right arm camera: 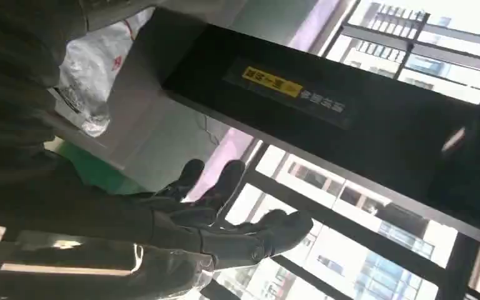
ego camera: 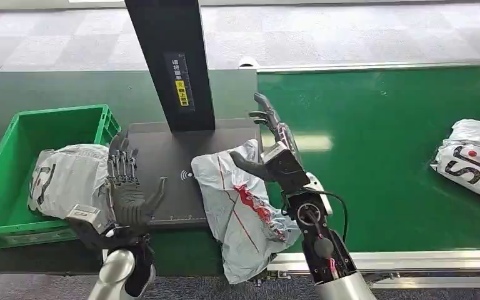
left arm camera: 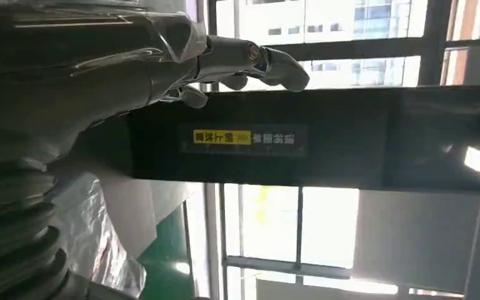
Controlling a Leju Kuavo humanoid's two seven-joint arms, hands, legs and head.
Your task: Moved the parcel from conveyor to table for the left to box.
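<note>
Right now the grey parcel (ego camera: 244,206) lies half on the dark scanner surface (ego camera: 162,156), its lower end overhanging the edge. Both the right robot hand (ego camera: 274,147) and left robot hand (ego camera: 125,187) are released, fingers spread; unsupported, it could slide off.

We count three parcels: one (ego camera: 245,209) at the scanner plate's edge, one (ego camera: 69,178) at the bin, one (ego camera: 475,159) far off on the belt. We see one green bin (ego camera: 12,156), one dark scanner plate (ego camera: 162,156), one black post (ego camera: 172,62) bearing one yellow label (ego camera: 182,94), and one green conveyor belt (ego camera: 381,125). Two robot hands are up, the left hand (ego camera: 125,190) and the right hand (ego camera: 275,147).
</note>
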